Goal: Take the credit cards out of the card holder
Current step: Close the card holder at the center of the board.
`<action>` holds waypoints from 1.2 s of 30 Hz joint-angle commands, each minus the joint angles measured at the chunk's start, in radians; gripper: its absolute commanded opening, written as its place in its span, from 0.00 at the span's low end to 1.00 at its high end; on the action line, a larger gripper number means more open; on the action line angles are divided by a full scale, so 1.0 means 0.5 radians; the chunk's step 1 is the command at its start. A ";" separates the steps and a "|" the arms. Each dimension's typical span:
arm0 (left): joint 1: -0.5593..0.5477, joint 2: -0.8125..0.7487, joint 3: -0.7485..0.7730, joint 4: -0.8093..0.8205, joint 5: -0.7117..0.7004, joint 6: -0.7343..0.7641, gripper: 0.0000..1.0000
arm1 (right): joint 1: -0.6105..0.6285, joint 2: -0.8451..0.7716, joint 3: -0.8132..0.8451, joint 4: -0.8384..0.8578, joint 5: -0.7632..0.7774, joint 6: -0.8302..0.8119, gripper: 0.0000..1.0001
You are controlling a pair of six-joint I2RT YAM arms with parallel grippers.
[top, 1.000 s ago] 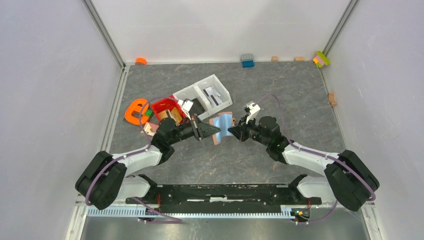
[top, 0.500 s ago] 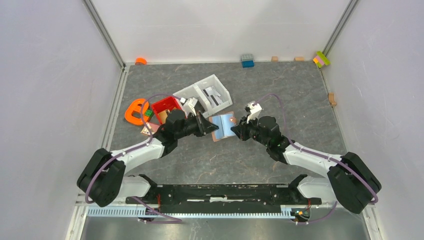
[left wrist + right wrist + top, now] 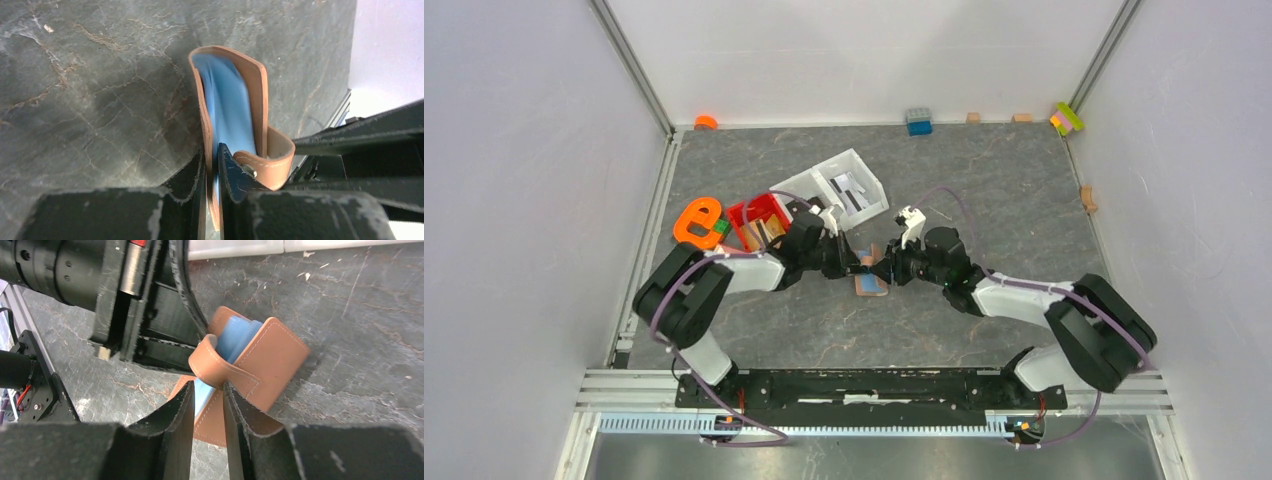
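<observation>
The tan card holder [image 3: 873, 285] stands on edge on the table between the two grippers. My left gripper [image 3: 212, 156] is shut on one leather wall of the card holder [image 3: 259, 85], and its pale blue lining shows inside. The closing tab [image 3: 267, 167] curls beside the right finger. My right gripper [image 3: 207, 390] faces the card holder [image 3: 274, 360] from the other side, jaws a little apart and gripping nothing, just short of the tab [image 3: 210, 360]. The blue lining shows at the top. No orange-yellow card is in view.
A red bin [image 3: 759, 212] and a white tray [image 3: 834, 180] with packets sit just behind my left arm. An orange object [image 3: 697, 222] lies at the left. Small blocks [image 3: 918, 121] line the back wall, with more along the right wall [image 3: 1087, 197].
Both grippers have come lower and closer together. The card holder, spread open half a second ago, now stands folded on the table. The right jaws have parted.
</observation>
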State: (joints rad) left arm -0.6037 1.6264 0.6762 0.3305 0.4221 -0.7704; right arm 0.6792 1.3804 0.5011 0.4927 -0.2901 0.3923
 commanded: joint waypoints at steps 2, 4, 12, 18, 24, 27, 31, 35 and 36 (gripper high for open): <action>-0.020 0.238 0.182 -0.003 0.204 0.074 0.02 | 0.010 0.209 0.126 0.112 -0.166 0.083 0.32; -0.025 0.288 0.215 -0.034 0.216 0.082 0.04 | 0.010 0.277 0.147 0.121 -0.196 0.098 0.32; -0.032 0.149 0.271 -0.359 0.011 0.208 0.37 | 0.008 0.280 0.139 0.095 -0.121 0.109 0.36; -0.032 -0.097 0.259 -0.612 -0.289 0.315 0.43 | 0.010 0.296 0.145 0.078 -0.101 0.115 0.35; -0.032 -0.339 0.159 -0.611 -0.465 0.341 0.43 | 0.010 0.363 0.161 0.086 -0.131 0.140 0.34; -0.032 -0.397 0.118 -0.554 -0.455 0.349 0.43 | 0.010 0.428 0.186 0.036 -0.062 0.150 0.33; -0.032 -0.398 0.111 -0.530 -0.425 0.353 0.41 | 0.010 0.588 0.222 0.075 -0.084 0.192 0.28; -0.032 -0.384 0.117 -0.526 -0.412 0.353 0.40 | 0.010 0.605 0.235 0.106 -0.142 0.234 0.25; -0.032 -0.383 0.118 -0.526 -0.414 0.352 0.40 | 0.010 0.573 0.226 0.096 -0.127 0.223 0.24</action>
State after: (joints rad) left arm -0.6151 1.4414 0.7364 0.0372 0.2180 -0.6342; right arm 0.6796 1.6833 0.5987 0.5293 -0.3527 0.4927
